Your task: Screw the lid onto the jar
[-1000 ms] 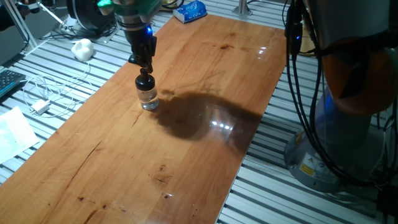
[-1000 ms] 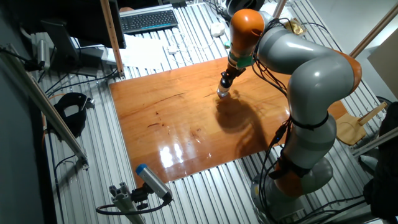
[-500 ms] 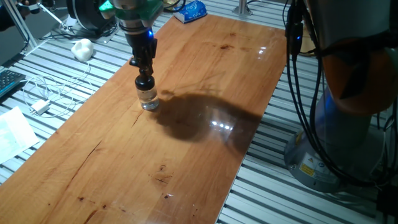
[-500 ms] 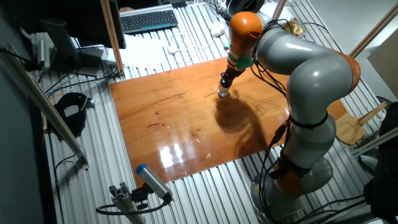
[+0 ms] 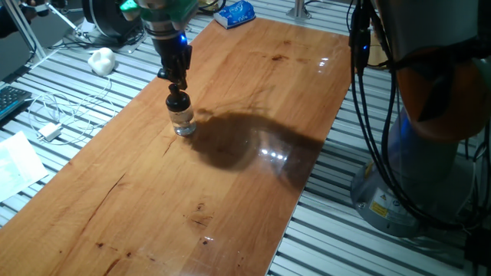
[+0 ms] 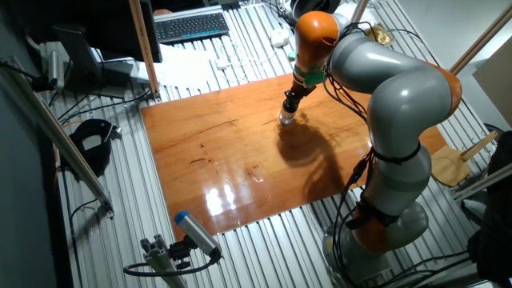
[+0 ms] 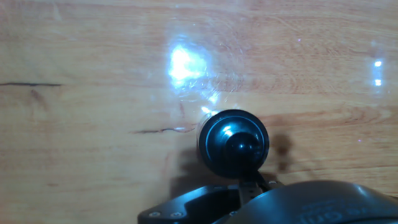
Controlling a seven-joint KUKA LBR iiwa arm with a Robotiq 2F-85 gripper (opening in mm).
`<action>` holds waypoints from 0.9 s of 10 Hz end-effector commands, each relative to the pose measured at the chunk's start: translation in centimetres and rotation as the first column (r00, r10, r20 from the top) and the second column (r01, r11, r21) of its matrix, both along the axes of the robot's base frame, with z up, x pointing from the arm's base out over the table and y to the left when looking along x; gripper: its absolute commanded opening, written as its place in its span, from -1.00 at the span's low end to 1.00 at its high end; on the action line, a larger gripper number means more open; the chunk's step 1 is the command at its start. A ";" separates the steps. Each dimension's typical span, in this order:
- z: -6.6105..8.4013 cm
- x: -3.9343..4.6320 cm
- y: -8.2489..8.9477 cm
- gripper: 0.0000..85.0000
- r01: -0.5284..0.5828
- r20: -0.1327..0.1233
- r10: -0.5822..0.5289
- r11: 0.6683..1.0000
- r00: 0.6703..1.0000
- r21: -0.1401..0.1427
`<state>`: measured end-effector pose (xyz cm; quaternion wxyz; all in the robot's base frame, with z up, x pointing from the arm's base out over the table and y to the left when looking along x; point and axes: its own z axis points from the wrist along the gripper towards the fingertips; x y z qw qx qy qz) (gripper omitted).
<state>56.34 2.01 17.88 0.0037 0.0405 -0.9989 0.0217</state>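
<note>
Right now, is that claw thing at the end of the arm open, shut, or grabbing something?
Gripper: just above the small black rounded lid on the clear glass jar; whether its fingers grip the knob cannot be told.

Bright overhead glare on the table point(image 5: 230, 184) (hand view slightly soft), dark arm shadow.

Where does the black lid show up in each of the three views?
One fixed view: the lid sits on the jar, upper left of centre, under the hand.
The other fixed view: a small dark spot above centre, on the wooden table's far part.
Hand view: round from above, lower centre.
Shared landmark: the jar.
</note>
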 end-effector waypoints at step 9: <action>3.4 0.82 0.9 -0.20 0.104 0.020 -0.106 0.991 0.994 0.087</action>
